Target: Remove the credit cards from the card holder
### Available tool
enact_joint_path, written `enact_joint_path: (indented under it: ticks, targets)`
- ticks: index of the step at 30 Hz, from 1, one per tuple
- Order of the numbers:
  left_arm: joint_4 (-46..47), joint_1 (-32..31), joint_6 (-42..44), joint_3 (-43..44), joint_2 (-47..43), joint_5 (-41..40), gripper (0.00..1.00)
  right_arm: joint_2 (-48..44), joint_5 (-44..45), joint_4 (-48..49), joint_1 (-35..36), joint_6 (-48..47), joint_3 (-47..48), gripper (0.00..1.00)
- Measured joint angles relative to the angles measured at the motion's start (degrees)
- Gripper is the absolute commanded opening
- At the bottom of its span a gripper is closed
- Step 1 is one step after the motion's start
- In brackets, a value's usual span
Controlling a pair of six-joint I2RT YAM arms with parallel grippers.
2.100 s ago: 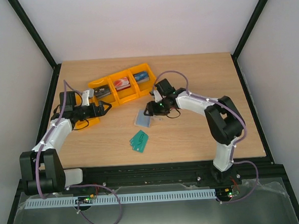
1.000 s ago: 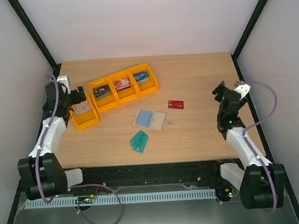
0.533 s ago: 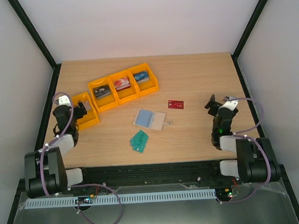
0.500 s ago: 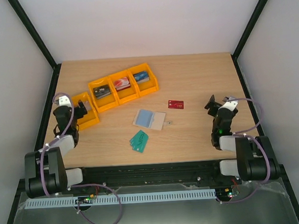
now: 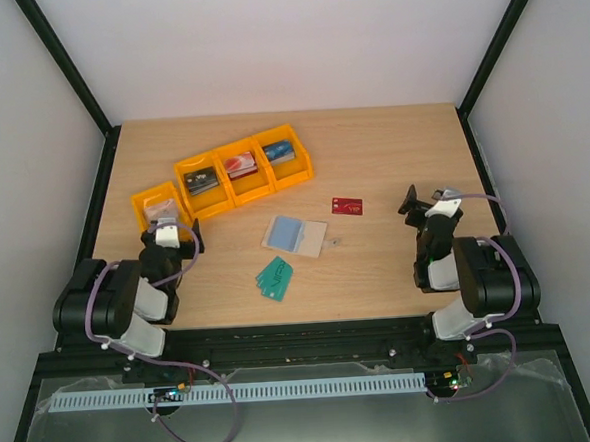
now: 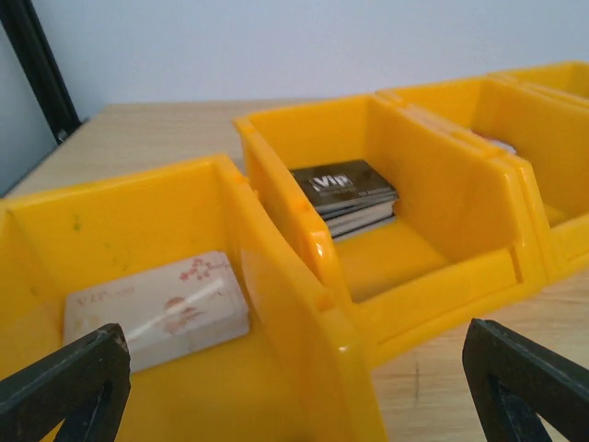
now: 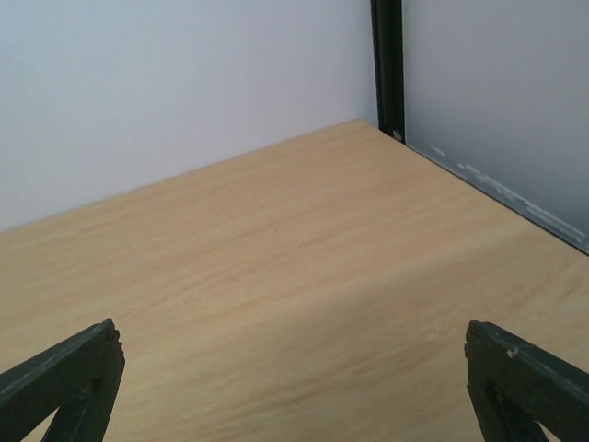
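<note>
Two robot arms folded low at the near edge of the tabletop (image 5: 391, 155), with the card holder (image 5: 296, 235) lying open in the middle.
The left fingers (image 6: 64, 387) and right fingers (image 7: 64, 378) are spread wide and hold nothing. A dark red card (image 5: 347, 207) lies just beyond the holder, green cards (image 5: 274, 276) lie nearer, and yellow bins (image 5: 237, 169) stand at the far left. If a card remains inside, one arm should probably pin the holder flat while the other slides the card out along its pocket.

Left arm (image 5: 98, 303), right arm (image 5: 487, 274) folded low; left tool (image 5: 172, 234), right tool (image 5: 421, 202) wide open.
</note>
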Motion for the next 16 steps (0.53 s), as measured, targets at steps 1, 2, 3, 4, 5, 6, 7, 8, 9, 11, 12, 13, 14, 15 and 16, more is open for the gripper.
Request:
enact_joint_path:
  ticks: [1,2,3,4,5,6,7,8,9,11,12,13,14,15,16]
  targets:
    - [0.5,-0.1,0.3,-0.9,0.1,-0.3,0.99,0.0,-0.3,-0.1,0.0,-0.2,0.8,0.99]
    - [1.3,-0.1,0.6,-1.2,-0.2,-0.7,0.99,0.0,-0.7,0.0,0.0,-0.3,1.4,0.99]
    - [2.9,-0.1,0.9,-1.2,-0.2,-1.4,0.99,0.0,-0.9,0.1,0.0,-0.4,1.7,0.99]
    - [4.2,-0.1,1.0,-0.8,-0.2,-2.0,1.0,0.0,-0.9,0.1,0.0,-0.4,1.7,0.99]
    - [4.8,-0.1,1.1,-0.4,-0.2,-2.3,0.99,0.0,-1.0,0.0,0.0,-0.4,1.7,0.99]
    - [4.9,-0.1,1.2,0.0,-0.4,-2.6,1.0,0.0,-1.1,-0.1,0.0,-0.5,1.7,0.99]
    - [5.0,-0.1,1.3,0.3,-0.5,-2.8,1.0,0.0,-1.2,-0.1,0.0,-0.5,1.7,0.99]
    - [4.9,-0.1,1.3,0.8,-0.6,-3.1,0.99,0.0,-1.3,-0.1,0.0,-0.6,1.7,0.99]
    - [4.8,-0.1,1.4,1.2,-0.5,-3.3,0.99,0.0,-1.4,-0.1,0.0,-0.7,1.7,0.99]
    - [3.4,-0.2,1.3,2.9,-0.5,-4.1,0.99,0.0,-1.6,-0.1,0.0,-0.7,1.8,0.99]
    - [2.0,-0.2,1.2,4.2,-0.5,-4.5,1.0,0.0,-1.7,-0.1,0.0,-0.8,1.8,0.99]
    - [1.0,-0.1,1.2,5.5,-0.5,-4.7,1.0,0.0,-1.7,-0.1,0.0,-0.8,1.8,0.99]
    - [0.4,-0.1,1.1,6.4,-0.5,-4.8,0.99,0.0,-1.7,-0.1,0.0,-0.9,1.8,0.99]
    - [0.0,-0.1,1.1,6.9,-0.5,-4.9,0.99,0.0,-1.8,-0.1,0.0,-0.9,1.8,0.99]
    - [-0.4,-0.1,1.0,7.1,-0.5,-5.0,0.99,0.0,-1.8,-0.1,0.0,-0.9,1.8,0.99]
